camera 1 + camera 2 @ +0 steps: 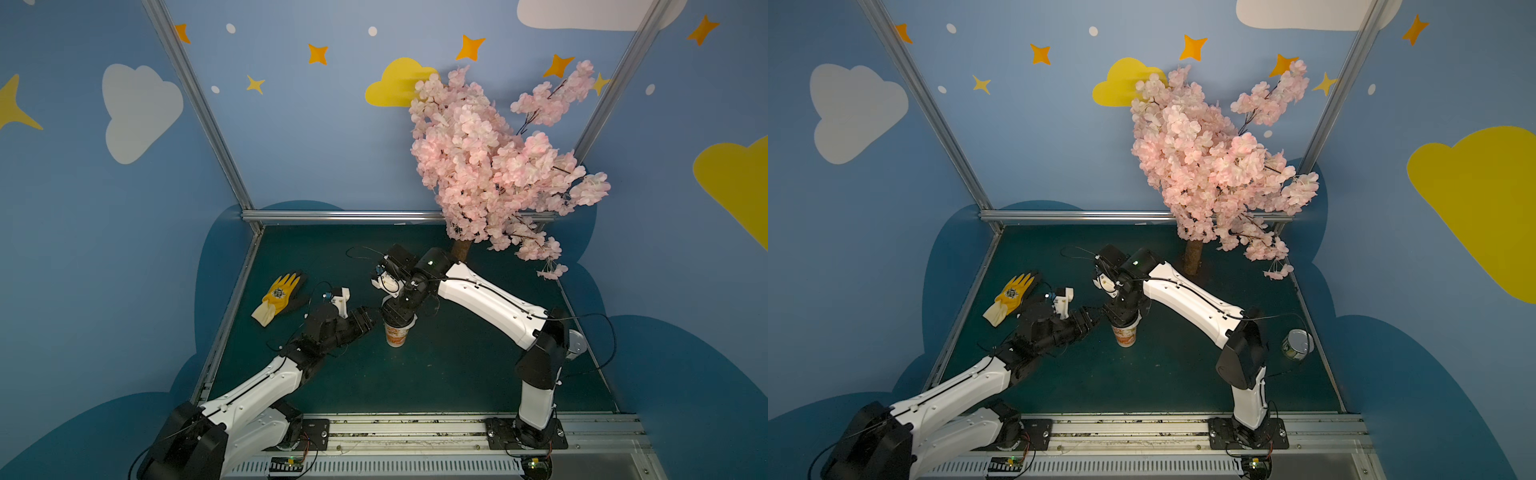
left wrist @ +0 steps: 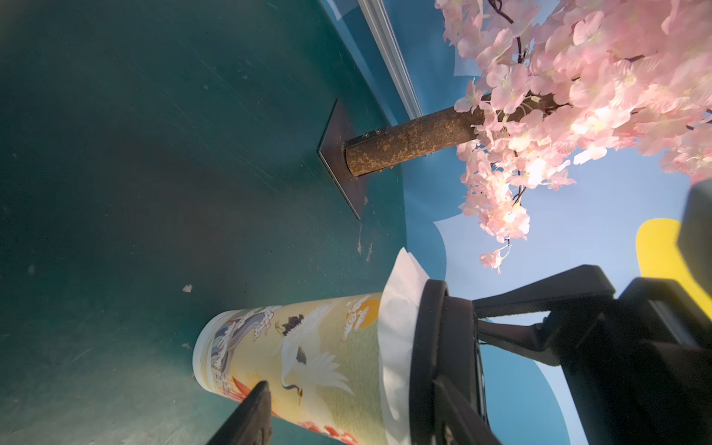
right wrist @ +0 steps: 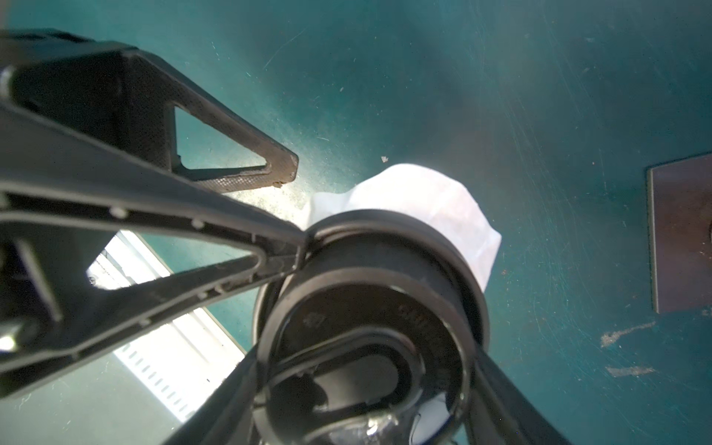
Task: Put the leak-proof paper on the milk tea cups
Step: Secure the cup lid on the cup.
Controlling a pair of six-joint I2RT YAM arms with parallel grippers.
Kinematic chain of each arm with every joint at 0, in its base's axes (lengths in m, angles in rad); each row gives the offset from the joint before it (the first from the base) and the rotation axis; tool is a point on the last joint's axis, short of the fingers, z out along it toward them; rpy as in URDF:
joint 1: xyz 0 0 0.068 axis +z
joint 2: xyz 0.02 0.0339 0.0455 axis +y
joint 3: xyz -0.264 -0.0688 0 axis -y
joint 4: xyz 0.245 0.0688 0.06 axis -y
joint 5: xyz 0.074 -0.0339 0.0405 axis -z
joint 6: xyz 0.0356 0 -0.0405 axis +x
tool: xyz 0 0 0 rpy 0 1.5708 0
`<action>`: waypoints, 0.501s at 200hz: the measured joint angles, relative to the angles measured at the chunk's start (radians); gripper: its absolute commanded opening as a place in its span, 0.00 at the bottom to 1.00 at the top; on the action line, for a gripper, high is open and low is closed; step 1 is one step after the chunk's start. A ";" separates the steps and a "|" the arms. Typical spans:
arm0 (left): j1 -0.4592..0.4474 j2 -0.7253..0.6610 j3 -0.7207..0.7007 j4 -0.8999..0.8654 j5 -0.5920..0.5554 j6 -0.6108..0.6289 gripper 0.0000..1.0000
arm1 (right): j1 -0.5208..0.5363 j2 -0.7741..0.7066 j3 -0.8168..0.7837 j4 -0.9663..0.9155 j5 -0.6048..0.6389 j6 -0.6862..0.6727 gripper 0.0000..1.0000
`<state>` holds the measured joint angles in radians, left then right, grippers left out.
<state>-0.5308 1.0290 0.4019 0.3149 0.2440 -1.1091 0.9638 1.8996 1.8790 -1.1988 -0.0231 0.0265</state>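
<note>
The milk tea cup [image 2: 308, 346] stands upright, leak-proof paper [image 2: 397, 335] draped over its mouth beneath a black lid [image 3: 385, 246] clamped in the right gripper [image 1: 399, 315] directly above, so I'd expect a straight-down push; whether the left gripper [image 1: 373, 319] alongside grips it, I cannot tell.

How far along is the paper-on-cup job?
Done: paper drapes over the cup mouth. In hand: right tool grips a black lid sitting on the paper; left tool is beside the cup's top. Left: release and pull both arms back; whether the lid is fully seated I can't tell.
</note>
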 measured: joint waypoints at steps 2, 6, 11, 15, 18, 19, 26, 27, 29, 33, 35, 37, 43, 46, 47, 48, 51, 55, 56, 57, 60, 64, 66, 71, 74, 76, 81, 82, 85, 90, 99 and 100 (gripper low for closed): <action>0.000 -0.001 0.000 -0.003 -0.002 0.000 0.69 | 0.000 0.000 0.000 0.001 0.000 0.000 0.69; 0.000 -0.005 0.000 -0.005 -0.005 0.001 0.70 | 0.000 -0.001 -0.001 0.003 0.000 0.000 0.69; 0.000 -0.008 0.000 -0.010 -0.007 0.002 0.71 | 0.000 -0.002 -0.003 0.005 -0.001 -0.001 0.69; 0.000 -0.010 0.000 -0.015 -0.010 0.001 0.72 | 0.000 -0.002 -0.004 0.005 -0.001 -0.001 0.69; 0.000 -0.011 0.000 -0.016 -0.010 0.002 0.73 | 0.000 -0.002 -0.005 0.006 -0.001 -0.001 0.69; 0.000 -0.013 0.000 -0.018 -0.010 0.003 0.73 | 0.000 -0.002 -0.005 0.006 -0.001 -0.001 0.69; 0.002 -0.018 0.001 -0.028 -0.013 0.005 0.75 | 0.000 -0.002 -0.005 0.006 -0.001 -0.001 0.69; 0.002 -0.019 0.002 -0.029 -0.013 0.004 0.75 | 0.000 -0.002 -0.005 0.006 -0.001 -0.001 0.69; 0.003 -0.021 0.002 -0.032 -0.013 0.003 0.76 | 0.000 -0.002 -0.005 0.007 -0.001 -0.001 0.69; 0.005 -0.026 0.004 -0.041 -0.013 0.006 0.77 | 0.000 -0.002 -0.005 0.006 -0.001 -0.001 0.69; 0.006 -0.028 0.005 -0.045 -0.013 0.005 0.77 | 0.000 -0.002 -0.005 0.006 -0.001 -0.001 0.69; 0.007 -0.031 0.006 -0.050 -0.013 0.006 0.78 | 0.000 -0.002 -0.005 0.006 -0.001 -0.001 0.69; 0.013 -0.039 0.010 -0.063 -0.013 0.008 0.79 | 0.000 -0.003 -0.005 0.006 -0.001 -0.001 0.69; 0.015 -0.044 0.011 -0.070 -0.012 0.010 0.81 | 0.000 -0.003 -0.005 0.006 -0.001 -0.001 0.69; 0.017 -0.046 0.012 -0.072 -0.012 0.010 0.81 | 0.000 -0.003 -0.005 0.007 -0.001 -0.001 0.69; 0.018 -0.047 0.013 -0.074 -0.012 0.010 0.81 | 0.000 -0.003 -0.005 0.007 -0.001 -0.001 0.69; 0.022 -0.051 0.015 -0.080 -0.013 0.011 0.82 | 0.000 -0.003 -0.005 0.007 0.000 -0.001 0.69; 0.027 -0.057 0.019 -0.089 -0.013 0.011 0.84 | 0.000 -0.004 -0.005 0.008 0.000 -0.001 0.69; 0.029 -0.058 0.021 -0.092 -0.013 0.011 0.84 | 0.000 -0.004 -0.005 0.008 0.000 -0.001 0.69; 0.030 -0.060 0.022 -0.093 -0.013 0.011 0.84 | 0.000 -0.004 -0.005 0.008 0.000 -0.001 0.69; 0.035 -0.065 0.026 -0.098 -0.013 0.013 0.85 | 0.000 -0.004 -0.005 0.008 0.000 -0.001 0.69; 0.039 -0.071 0.031 -0.101 -0.012 0.013 0.86 | 0.000 -0.005 -0.005 0.010 0.000 -0.001 0.69; 0.041 -0.073 0.032 -0.103 -0.013 0.014 0.86 | 0.000 -0.005 -0.005 0.010 0.000 -0.001 0.69; 0.047 -0.081 0.039 -0.105 -0.010 0.012 0.87 | 0.000 -0.006 -0.005 0.011 0.000 0.000 0.69; 0.050 -0.085 0.042 -0.105 -0.008 0.013 0.87 | 0.000 -0.007 -0.005 0.011 0.000 -0.001 0.69; 0.051 -0.089 0.044 -0.104 -0.008 0.012 0.88 | 0.000 -0.007 -0.005 0.012 0.000 -0.001 0.69; 0.055 -0.094 0.048 -0.101 -0.004 0.012 0.89 | 0.000 -0.008 -0.005 0.013 0.000 -0.001 0.69; 0.056 -0.096 0.050 -0.100 -0.003 0.011 0.89 | 0.000 -0.008 -0.005 0.013 0.000 -0.001 0.69; 0.057 -0.097 0.052 -0.097 0.000 0.013 0.90 | 0.000 -0.008 -0.005 0.013 0.000 -0.001 0.69; 0.060 -0.099 0.056 -0.093 0.006 0.011 0.92 | 0.000 -0.008 -0.005 0.013 0.000 0.000 0.69; 0.060 -0.093 0.064 -0.081 0.025 0.014 0.94 | 0.000 -0.008 -0.005 0.014 0.000 -0.001 0.69; 0.060 -0.091 0.066 -0.080 0.029 0.014 0.94 | 0.000 -0.008 -0.005 0.014 0.000 -0.001 0.69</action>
<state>-0.4709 0.9379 0.4675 0.2352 0.2726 -1.0954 0.9638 1.8919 1.8740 -1.1851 -0.0235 0.0257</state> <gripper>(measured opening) 0.921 0.694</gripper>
